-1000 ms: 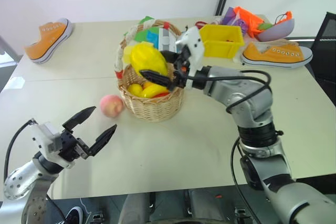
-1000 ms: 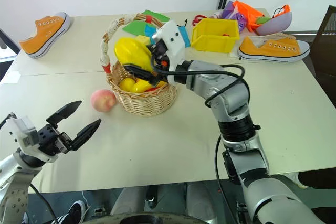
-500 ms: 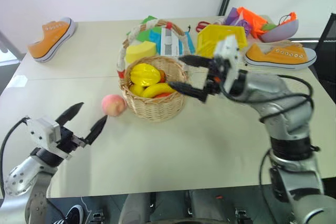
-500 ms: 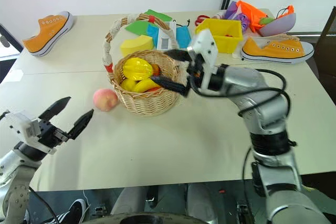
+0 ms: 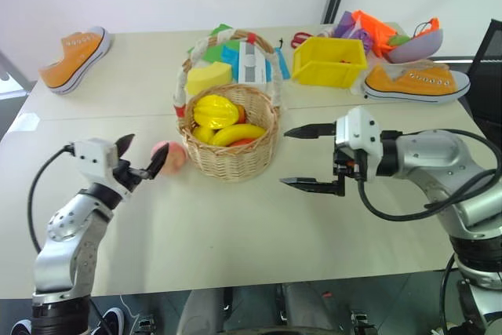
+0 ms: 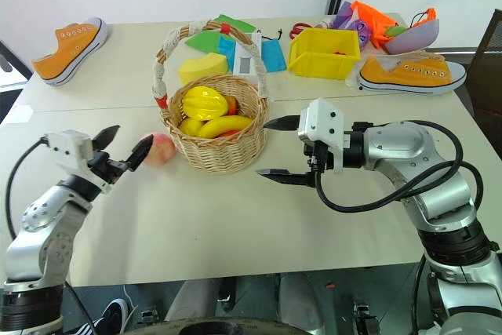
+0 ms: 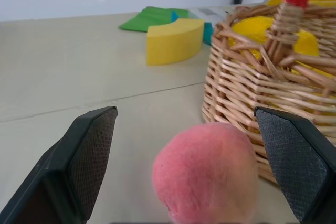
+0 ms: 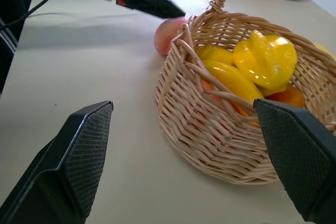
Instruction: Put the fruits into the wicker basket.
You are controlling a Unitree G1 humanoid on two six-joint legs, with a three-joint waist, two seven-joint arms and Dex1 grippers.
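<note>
Fuzzy round peach [image 7: 206,171] beside woven basket [image 7: 252,103]

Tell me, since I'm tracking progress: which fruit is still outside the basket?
The pink peach, on the table beside the wicker basket; the others lie inside.

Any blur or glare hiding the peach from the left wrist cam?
Left wrist view: the peach is soft and out of focus up close, its lower edge cut off; the wicker basket behind is sharper. Left eye view: even light, no glare, peach clear beside the left gripper.
</note>
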